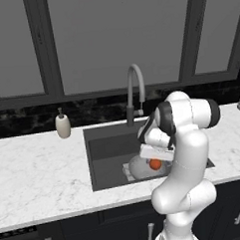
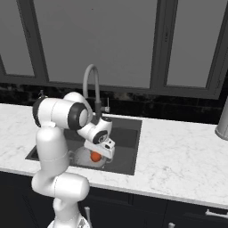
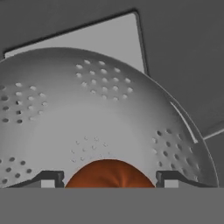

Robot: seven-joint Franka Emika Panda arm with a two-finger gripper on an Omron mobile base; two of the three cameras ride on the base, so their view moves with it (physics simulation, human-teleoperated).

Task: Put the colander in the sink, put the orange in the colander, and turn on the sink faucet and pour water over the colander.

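the round grey metal colander (image 3: 105, 113), pierced with clusters of small holes, sits inside the large rectangular dark grey sink (image 1: 106, 147), over the pale square drain plate (image 3: 100, 41) at the basin's bottom. the small round bright orange fruit (image 3: 109, 174) is held in the gripper over the bottom of the colander; from the left base view it shows as an orange spot (image 1: 155, 164) against the pale bowl (image 1: 139, 168), and likewise from the right base view (image 2: 95, 156).

the white arm bends down over the basin, and its gripper (image 3: 109, 179) holds the orange, the two small dark fingertips (image 3: 50, 178) standing well apart on either side of the fruit. the jaws are spread wide; in the hand view each tip meets the orange, so it is clamped.

the tall grey metal gooseneck faucet (image 1: 134, 94) rises behind the sink, its spout arching toward the basin. a small beige soap dispenser (image 1: 63, 125) stands on the white marble tabletop (image 1: 40, 176) left of the sink.
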